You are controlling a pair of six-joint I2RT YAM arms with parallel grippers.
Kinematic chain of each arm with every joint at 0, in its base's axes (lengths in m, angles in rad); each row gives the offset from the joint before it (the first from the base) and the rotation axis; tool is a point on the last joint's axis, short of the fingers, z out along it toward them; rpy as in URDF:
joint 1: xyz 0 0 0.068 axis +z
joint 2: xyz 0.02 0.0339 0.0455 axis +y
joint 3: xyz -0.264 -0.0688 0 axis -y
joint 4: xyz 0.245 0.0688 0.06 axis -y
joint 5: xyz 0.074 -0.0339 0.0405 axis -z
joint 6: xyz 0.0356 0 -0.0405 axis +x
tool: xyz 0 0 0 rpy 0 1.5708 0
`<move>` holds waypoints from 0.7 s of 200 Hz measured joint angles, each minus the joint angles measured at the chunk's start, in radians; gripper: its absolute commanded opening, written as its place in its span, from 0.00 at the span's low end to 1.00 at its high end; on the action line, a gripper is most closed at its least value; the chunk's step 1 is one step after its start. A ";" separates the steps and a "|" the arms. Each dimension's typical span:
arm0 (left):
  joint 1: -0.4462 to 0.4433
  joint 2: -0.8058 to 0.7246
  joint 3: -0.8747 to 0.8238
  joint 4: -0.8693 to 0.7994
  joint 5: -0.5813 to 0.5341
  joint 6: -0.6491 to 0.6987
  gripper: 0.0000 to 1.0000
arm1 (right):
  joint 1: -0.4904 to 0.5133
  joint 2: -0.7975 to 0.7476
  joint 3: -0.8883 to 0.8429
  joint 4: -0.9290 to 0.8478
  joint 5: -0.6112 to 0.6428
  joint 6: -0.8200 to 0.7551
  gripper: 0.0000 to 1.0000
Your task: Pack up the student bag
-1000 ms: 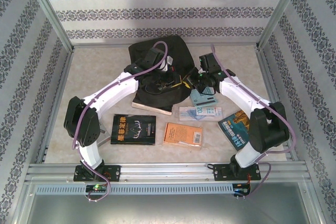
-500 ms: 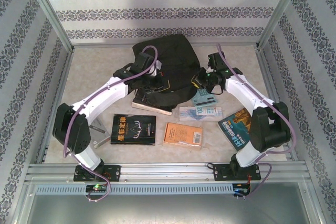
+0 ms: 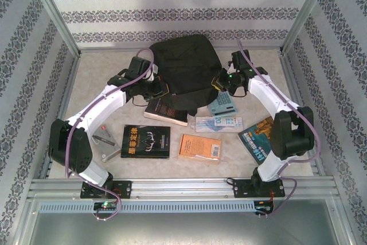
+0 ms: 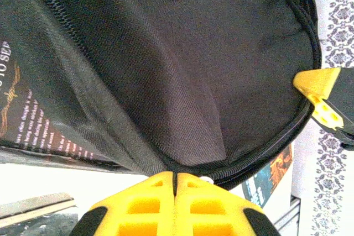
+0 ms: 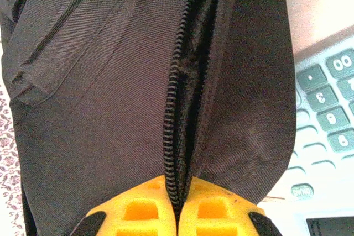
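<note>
Top: vs 1 s ago, the student bag (image 3: 183,64) sits farther back, far centre, spread between 2 arms; L wrist: left gripper (image 4: 174,179) pinches its zip rim; R wrist: right gripper (image 5: 180,194) likewise, so prob. opening it for packing.

So the student bag (image 4: 182,81) is matt black woven cloth with a fine diagonal rib all over. Its zipper (image 5: 170,114) is a coarse dark coil, looks plastic. The left gripper (image 4: 174,181) and right gripper (image 5: 180,192) are matt yellow plastic, a bit grainy. The calculator (image 5: 326,109) keys are smooth grey-green plastic, the tabletop (image 3: 229,153) has a pale mottled stone look, and the frame rail (image 3: 183,186) is dull bare metal.
</note>
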State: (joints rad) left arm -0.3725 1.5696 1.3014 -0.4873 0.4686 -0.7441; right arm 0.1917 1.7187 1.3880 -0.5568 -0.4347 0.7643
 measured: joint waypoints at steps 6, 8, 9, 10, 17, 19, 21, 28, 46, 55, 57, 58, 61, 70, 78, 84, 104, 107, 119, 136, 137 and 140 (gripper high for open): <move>0.001 0.000 -0.002 0.010 0.004 -0.002 0.00 | 0.000 0.014 0.024 -0.010 0.000 -0.009 0.35; 0.001 0.000 -0.003 0.014 0.006 -0.004 0.00 | 0.000 0.019 0.032 -0.014 0.000 -0.010 0.38; 0.001 0.000 -0.004 0.015 0.006 -0.005 0.00 | 0.000 0.021 0.035 -0.014 0.001 -0.012 0.40; 0.001 0.000 -0.004 0.016 0.007 -0.004 0.00 | 0.000 0.023 0.040 -0.016 0.003 -0.014 0.42; 0.001 0.000 -0.008 0.022 0.010 -0.009 0.00 | -0.002 0.031 0.056 -0.016 0.016 -0.017 0.48; 0.001 0.000 -0.009 0.023 0.010 -0.011 0.00 | -0.005 0.032 0.060 -0.016 0.017 -0.016 0.50; 0.001 0.000 -0.010 0.024 0.011 -0.016 0.00 | -0.006 0.032 0.063 -0.016 0.020 -0.015 0.51; 0.000 0.000 -0.014 0.027 0.013 -0.024 0.00 | -0.011 0.032 0.069 -0.017 0.030 -0.007 0.54; -0.008 0.000 -0.028 0.032 0.023 -0.055 0.00 | -0.015 0.013 0.072 -0.023 0.057 0.023 0.56; -0.016 0.002 -0.029 0.037 0.025 -0.072 0.00 | -0.012 -0.006 0.070 -0.034 0.074 0.051 0.56; -0.019 0.002 -0.029 0.039 0.025 -0.076 0.00 | -0.011 -0.009 0.069 -0.035 0.077 0.053 0.56; -0.020 0.002 -0.029 0.040 0.025 -0.077 0.00 | -0.010 -0.013 0.069 -0.038 0.079 0.055 0.56; -0.024 0.002 -0.029 0.045 0.026 -0.080 0.00 | -0.007 -0.023 0.067 -0.041 0.084 0.069 0.56; -0.041 0.002 -0.026 0.054 0.027 -0.092 0.00 | 0.007 -0.058 0.057 -0.053 0.100 0.101 0.56; -0.056 0.002 -0.021 0.056 0.028 -0.100 0.00 | 0.022 -0.092 0.045 -0.061 0.113 0.128 0.56; -0.069 0.003 -0.015 0.057 0.028 -0.104 0.00 | 0.037 -0.122 0.032 -0.066 0.118 0.153 0.56; -0.097 0.007 0.016 0.058 0.028 -0.121 0.00 | 0.097 -0.223 -0.026 -0.070 0.126 0.235 0.58; -0.101 0.008 0.023 0.059 0.028 -0.125 0.00 | 0.104 -0.234 -0.035 -0.070 0.126 0.244 0.58; -0.109 0.012 0.050 0.060 0.029 -0.134 0.00 | 0.136 -0.275 -0.075 -0.067 0.123 0.293 0.61; -0.122 0.021 0.087 0.072 0.029 -0.150 0.00 | 0.173 -0.295 -0.110 -0.066 0.124 0.362 0.66; -0.124 0.022 0.090 0.074 0.029 -0.151 0.00 | 0.175 -0.295 -0.113 -0.066 0.124 0.364 0.66; -0.127 0.025 0.095 0.076 0.029 -0.154 0.00 | 0.180 -0.295 -0.118 -0.063 0.124 0.375 0.67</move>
State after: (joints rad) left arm -0.4992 1.5944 1.3960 -0.4110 0.4973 -0.8978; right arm 0.3717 1.4235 1.2701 -0.6201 -0.3107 1.1397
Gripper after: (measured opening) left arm 0.058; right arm 0.633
